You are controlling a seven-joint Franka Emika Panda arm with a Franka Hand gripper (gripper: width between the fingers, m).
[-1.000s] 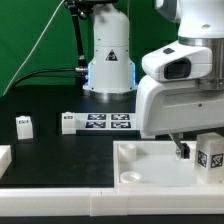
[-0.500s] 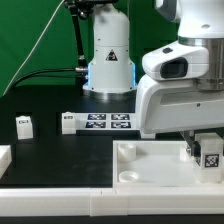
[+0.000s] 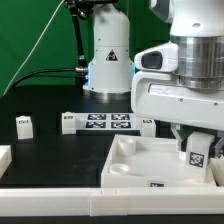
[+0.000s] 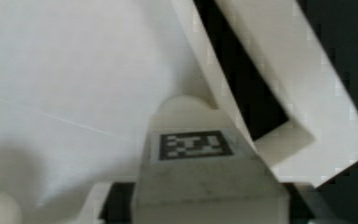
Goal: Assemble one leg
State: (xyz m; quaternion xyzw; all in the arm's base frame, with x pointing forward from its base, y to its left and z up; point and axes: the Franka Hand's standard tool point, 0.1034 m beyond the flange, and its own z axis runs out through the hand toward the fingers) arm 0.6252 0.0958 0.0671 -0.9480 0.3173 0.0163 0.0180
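My gripper is shut on a leg, a small white block with a black-and-white tag. It holds the leg upright over the right part of the large white rimmed tray; I cannot tell whether the leg touches the tray. In the wrist view the leg sits between my dark fingers, with the tray's flat face and raised rim behind it. Two more small white legs stand on the black table at the exterior view's left.
The marker board lies on the table behind the tray. The arm's white base stands at the back. A white part sits at the left edge, and a white strip runs along the front.
My gripper has turned and closed on the leg. The tray's near corner has shifted a little left.
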